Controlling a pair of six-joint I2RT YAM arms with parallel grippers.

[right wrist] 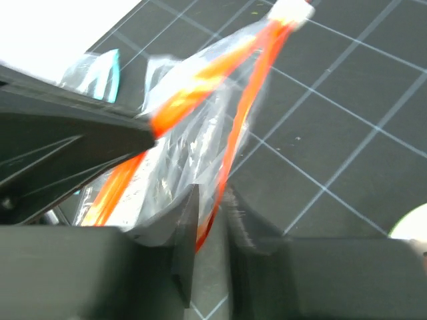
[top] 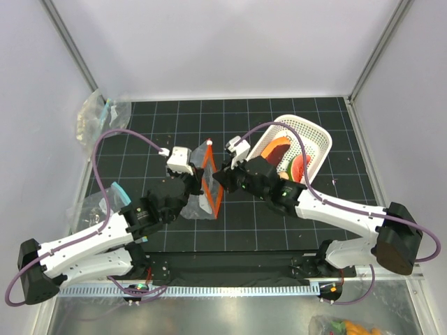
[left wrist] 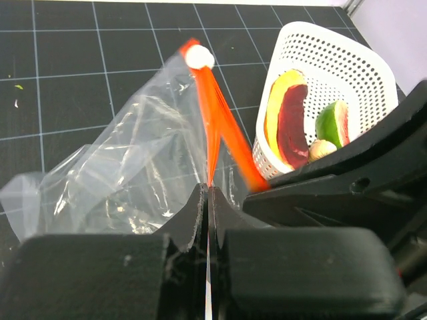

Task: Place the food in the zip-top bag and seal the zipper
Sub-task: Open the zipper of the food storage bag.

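The zip-top bag stands on edge at the mat's centre between both grippers, empty. Its red-orange zipper splits into two strips from the white slider, so the mouth is parted. My left gripper is shut on one strip; it also shows in the top view. My right gripper has the other strip between its jaws, which stand a narrow gap apart. The food lies in the white basket: an orange piece, a dark red piece, a watermelon slice, a peach ball.
Clear bags with teal trim lie at the mat's left edge and under the left arm. Another bag with toys lies off the mat at the bottom right. White walls close in the back and both sides.
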